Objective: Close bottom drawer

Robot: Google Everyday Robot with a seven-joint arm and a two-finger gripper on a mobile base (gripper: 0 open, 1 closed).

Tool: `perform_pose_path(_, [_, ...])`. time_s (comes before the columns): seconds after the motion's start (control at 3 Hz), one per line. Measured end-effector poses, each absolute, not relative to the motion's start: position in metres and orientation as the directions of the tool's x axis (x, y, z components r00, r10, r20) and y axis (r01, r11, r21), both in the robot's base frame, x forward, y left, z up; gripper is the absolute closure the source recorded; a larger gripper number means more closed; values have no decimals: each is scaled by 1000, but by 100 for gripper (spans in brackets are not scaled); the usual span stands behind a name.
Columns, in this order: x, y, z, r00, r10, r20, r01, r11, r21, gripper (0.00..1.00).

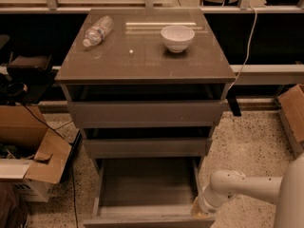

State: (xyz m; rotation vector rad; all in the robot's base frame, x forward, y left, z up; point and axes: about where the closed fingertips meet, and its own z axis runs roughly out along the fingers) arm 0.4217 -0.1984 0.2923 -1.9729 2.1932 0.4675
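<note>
The bottom drawer (142, 182) of the grey-brown cabinet (142, 61) is pulled out wide, its shallow box showing empty, its flat front (147, 221) at the lower edge of the camera view. My white arm (247, 186) reaches in from the right. My gripper (198, 209) sits at the drawer's front right corner, against or just beside the drawer's right side. The middle drawer (147, 146) and top drawer (145, 113) stand slightly out.
A white bowl (177, 37) and a lying plastic bottle (97, 31) rest on the cabinet top. Open cardboard boxes (28, 151) stand on the floor at left, another box (292, 113) at right. A cable (244, 46) hangs at the back right.
</note>
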Motion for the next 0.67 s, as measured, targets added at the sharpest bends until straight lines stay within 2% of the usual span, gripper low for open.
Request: perform_pose_path(0.67, [401,-208,218,-219,-908,-358,-960,134,246,100])
